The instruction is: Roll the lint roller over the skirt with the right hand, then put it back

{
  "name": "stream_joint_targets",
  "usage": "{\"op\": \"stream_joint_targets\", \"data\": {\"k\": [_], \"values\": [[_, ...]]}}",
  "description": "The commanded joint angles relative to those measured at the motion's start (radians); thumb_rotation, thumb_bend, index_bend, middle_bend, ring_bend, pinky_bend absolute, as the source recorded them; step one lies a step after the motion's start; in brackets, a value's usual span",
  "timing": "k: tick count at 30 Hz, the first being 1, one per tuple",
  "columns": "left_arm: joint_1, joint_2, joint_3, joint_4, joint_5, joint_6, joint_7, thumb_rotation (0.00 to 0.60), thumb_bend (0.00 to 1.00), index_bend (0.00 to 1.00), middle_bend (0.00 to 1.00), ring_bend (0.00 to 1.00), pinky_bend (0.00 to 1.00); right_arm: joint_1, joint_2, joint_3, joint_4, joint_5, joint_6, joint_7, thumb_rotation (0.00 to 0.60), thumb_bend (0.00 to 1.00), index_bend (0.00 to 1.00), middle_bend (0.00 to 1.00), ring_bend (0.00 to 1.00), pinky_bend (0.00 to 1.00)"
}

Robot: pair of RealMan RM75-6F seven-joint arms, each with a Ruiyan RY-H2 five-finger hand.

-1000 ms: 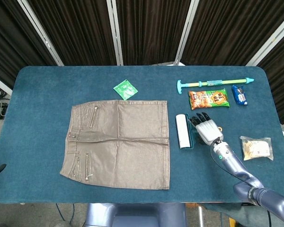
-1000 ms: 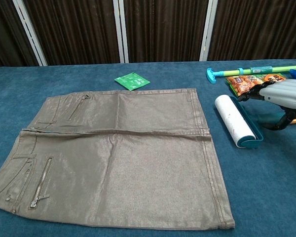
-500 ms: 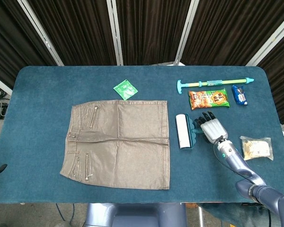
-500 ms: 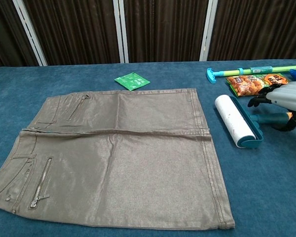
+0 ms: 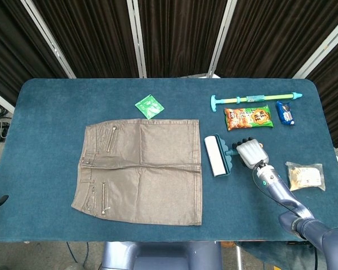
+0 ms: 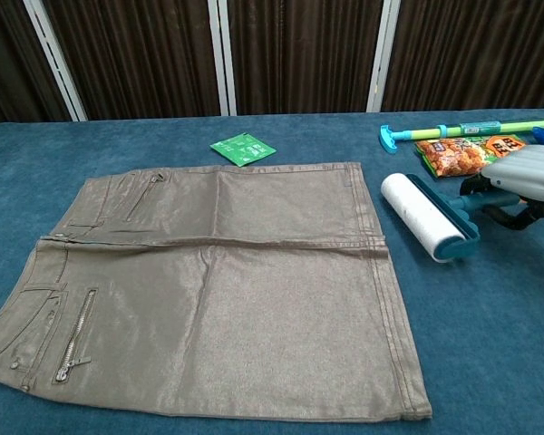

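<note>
Currently logged: right hand [image 5: 252, 152] gripped the lint roller [image 5: 216, 156] handle, roller just right of the skirt [image 5: 142, 163]. Step: grasp done. Next, presumably: carry leftward onto fabric.

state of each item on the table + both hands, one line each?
skirt: spread flat, zippers closed, nothing on it
lint roller: beside the skirt's right edge, off the fabric, handle in the right hand
right hand: grips the roller handle
left hand: only a fingertip in view, at the left edge
green packet: flat, above the skirt
long green tool: lying at the far edge
snack bag: sealed, flat
blue packet: lying flat
clear bag: lying flat
</note>
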Motion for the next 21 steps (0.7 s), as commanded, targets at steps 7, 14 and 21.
{"op": "stream_joint_targets", "data": {"k": [7,14,21], "values": [[0.001,0.005,0.002,-0.003,0.01,0.004,-0.011,0.6,0.0,0.0,0.0,0.0,0.0,-0.006,0.013,-0.025,0.03,-0.058,0.103,0.093,0.6,0.8,0.42,0.51,0.4,0.43],[0.008,0.021,0.005,-0.011,0.029,0.018,-0.043,0.6,0.0,0.0,0.0,0.0,0.0,0.003,0.087,-0.01,-0.092,-0.092,0.207,0.047,0.6,0.81,0.42,0.51,0.4,0.43],[0.01,0.031,0.011,-0.016,0.05,0.023,-0.062,0.6,0.0,0.0,0.0,0.0,0.0,0.07,0.195,-0.001,-0.371,-0.179,0.241,-0.182,0.6,0.81,0.42,0.51,0.4,0.43]]}}
